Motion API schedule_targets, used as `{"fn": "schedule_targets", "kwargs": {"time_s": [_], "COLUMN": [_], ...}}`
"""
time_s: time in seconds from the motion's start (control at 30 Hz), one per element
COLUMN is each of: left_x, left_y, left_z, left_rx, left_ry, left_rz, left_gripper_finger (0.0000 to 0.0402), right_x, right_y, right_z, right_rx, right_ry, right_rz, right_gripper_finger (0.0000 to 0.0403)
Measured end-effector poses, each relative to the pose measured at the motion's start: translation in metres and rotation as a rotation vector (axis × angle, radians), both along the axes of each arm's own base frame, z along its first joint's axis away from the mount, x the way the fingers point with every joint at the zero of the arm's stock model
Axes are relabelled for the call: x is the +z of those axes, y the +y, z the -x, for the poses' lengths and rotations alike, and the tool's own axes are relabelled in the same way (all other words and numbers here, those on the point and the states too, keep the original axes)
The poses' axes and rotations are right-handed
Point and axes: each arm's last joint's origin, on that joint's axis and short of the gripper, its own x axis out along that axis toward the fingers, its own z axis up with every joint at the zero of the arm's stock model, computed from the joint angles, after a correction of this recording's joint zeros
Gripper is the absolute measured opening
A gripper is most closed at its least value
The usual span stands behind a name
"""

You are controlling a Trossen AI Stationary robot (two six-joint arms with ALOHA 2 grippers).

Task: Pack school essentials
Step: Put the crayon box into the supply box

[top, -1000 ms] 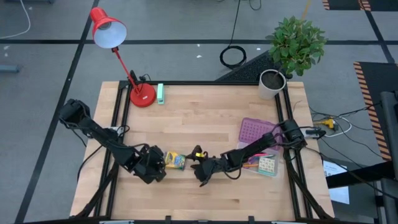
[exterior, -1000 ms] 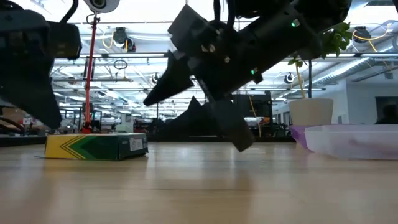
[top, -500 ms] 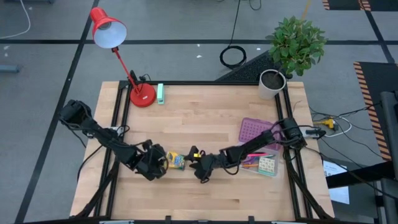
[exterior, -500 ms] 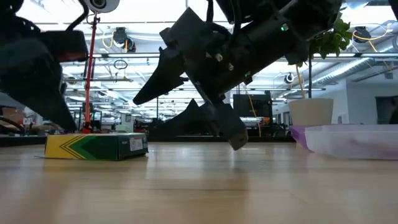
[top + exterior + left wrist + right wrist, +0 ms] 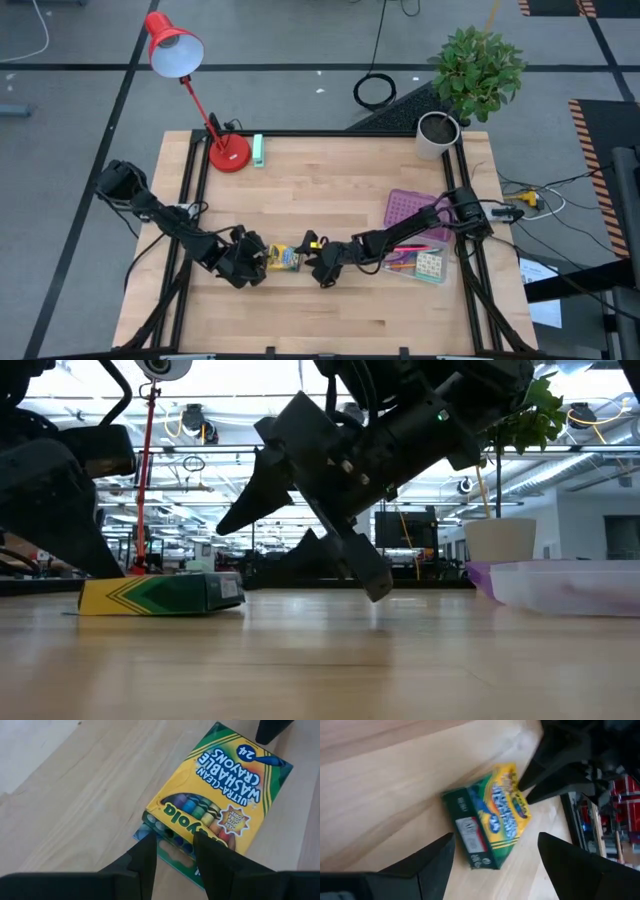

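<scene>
Between left gripper (image 5: 262,262), right gripper (image 5: 312,262), crayon box (image 5: 284,259), flat

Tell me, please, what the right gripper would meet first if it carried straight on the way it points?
Most likely the crayon box: it lies on the table straight ahead of the open right gripper, with the left gripper just beyond it.

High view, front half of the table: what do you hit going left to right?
Left tool → yellow-green crayon box → right tool → purple perforated plastic tray → pale patterned square pack.
</scene>
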Motion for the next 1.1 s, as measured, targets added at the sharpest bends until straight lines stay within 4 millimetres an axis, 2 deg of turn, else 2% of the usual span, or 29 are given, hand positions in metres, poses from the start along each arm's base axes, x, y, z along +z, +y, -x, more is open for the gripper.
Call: {"fn": "schedule_targets", "kwargs": {"time_s": [0.23, 0.4, 0.57, 0.8, 0.97, 1.1], "left_x": [0.000, -0.001, -0.001, -0.002, -0.002, -0.002], "left_y": [0.000, 0.000, 0.000, 0.001, 0.000, 0.000], "left_z": [0.001, 0.002, 0.002, 0.004, 0.005, 0.005], "left_rx": [0.002, 0.001, 0.004, 0.015, 0.016, 0.020], "left_ry": [0.005, 0.014, 0.016, 0.029, 0.028, 0.027], "left_rz": [0.000, -0.001, 0.002, 0.000, 0.001, 0.004], "left_gripper_finger": [0.0131, 0.0131, 0.0131, 0.0131, 0.0131, 0.0131], "right_x": [-0.011, -0.019, -0.020, -0.007, 0.009, 0.006], "right_y": [-0.001, 0.001, 0.001, 0.002, 0.004, 0.005], "right_z": [-0.001, -0.006, -0.007, 0.000, -0.010, -0.019], "right_rx": [0.056, 0.114, 0.159, 0.232, 0.225, 0.226], "right_ry": [0.026, -0.021, -0.034, 0.048, 0.099, 0.108], "right_rz": [0.094, 0.187, 0.253, 0.268, 0.256, 0.264], "right_gripper_finger": [0.0283, 0.0283, 0.0275, 0.0263, 0.0264, 0.0267]}}
